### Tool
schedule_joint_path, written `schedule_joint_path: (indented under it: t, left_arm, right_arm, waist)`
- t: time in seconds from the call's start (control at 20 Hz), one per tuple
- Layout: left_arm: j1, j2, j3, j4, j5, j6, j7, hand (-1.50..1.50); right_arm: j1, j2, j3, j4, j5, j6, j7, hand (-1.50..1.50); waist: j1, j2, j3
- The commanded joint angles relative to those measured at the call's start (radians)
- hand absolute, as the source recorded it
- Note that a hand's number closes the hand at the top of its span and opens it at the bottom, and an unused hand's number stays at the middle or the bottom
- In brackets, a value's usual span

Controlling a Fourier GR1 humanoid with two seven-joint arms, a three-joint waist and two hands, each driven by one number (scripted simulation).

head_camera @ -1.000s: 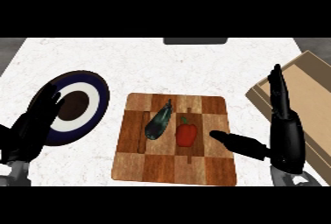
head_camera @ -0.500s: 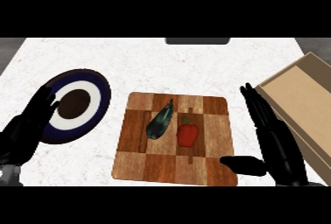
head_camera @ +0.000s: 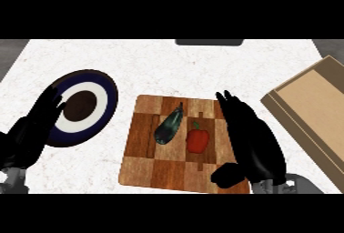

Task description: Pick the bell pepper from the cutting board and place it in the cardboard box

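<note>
Since the earlier frames the right hand point(head_camera: 252, 141) has slid in from the desk's right side onto the cutting board's right edge, and the cardboard box now shows further toward the 3 o'clock edge of the view.

At 9 o'clock the left hand point(head_camera: 30, 134) rests open, fingers straight and pointing up, its fingertips overlapping the left rim of a dark blue plate point(head_camera: 101, 98) with a white ring and a brown centre. The plate lies on the white speckled desk point(head_camera: 168, 68), just left of the cutting board point(head_camera: 144, 159), a wooden checkered slab at the middle of the view.

On the board, a dark green eggplant point(head_camera: 169, 126) lies tilted, its stem end toward 1 o'clock. Just beside it, at its 4 o'clock, sits the red bell pepper point(head_camera: 196, 140), still on the board, its stem up toward 12 o'clock.

The right hand lies immediately to the pepper's 3 o'clock, open, fingers straight and pointing toward 11 o'clock, thumb spread out toward 7 o'clock over the board's lower right corner. It holds nothing; whether it touches the pepper cannot be told.

At 3 o'clock, well apart from the pepper, stands the cardboard box point(head_camera: 316, 109), turned at an angle and cut off by the view's right edge.
</note>
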Motion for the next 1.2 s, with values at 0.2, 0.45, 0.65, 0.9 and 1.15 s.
schedule_joint_path:
  t: [0.2, 0.45, 0.65, 0.9, 1.15]
  left_arm:
    - [-0.003, -0.023, 0.009, 0.026, -0.018, -0.003, -0.005, 0.0]
    - [0.016, -0.018, 0.017, -0.006, -0.021, -0.006, 0.018, 0.0]
    - [-0.001, -0.035, 0.034, 0.013, -0.022, -0.015, 0.011, 0.0]
    - [0.022, -0.034, 0.045, -0.032, -0.035, -0.014, 0.029, 0.0]
    - [0.067, -0.046, 0.068, -0.038, -0.044, -0.057, 0.004, 0.0]
  right_arm:
    - [-0.124, 0.192, -0.032, 0.157, -0.084, 0.154, 0.265, -1.5]
    - [-0.124, 0.186, -0.064, 0.142, -0.122, 0.219, 0.293, -1.5]
    - [-0.111, 0.235, -0.026, 0.211, -0.055, 0.168, 0.272, -1.5]
    - [-0.133, 0.28, -0.033, 0.283, -0.027, 0.172, 0.234, -1.5]
    - [-0.076, 0.267, -0.043, 0.197, 0.01, 0.201, 0.202, -1.5]
  waist:
    - [-0.01, 0.004, 0.004]
    - [-0.018, 0.0, 0.004]
    - [-0.017, 0.002, 0.005]
    - [-0.011, 0.003, 0.005]
    - [-0.015, 0.0, 0.005]
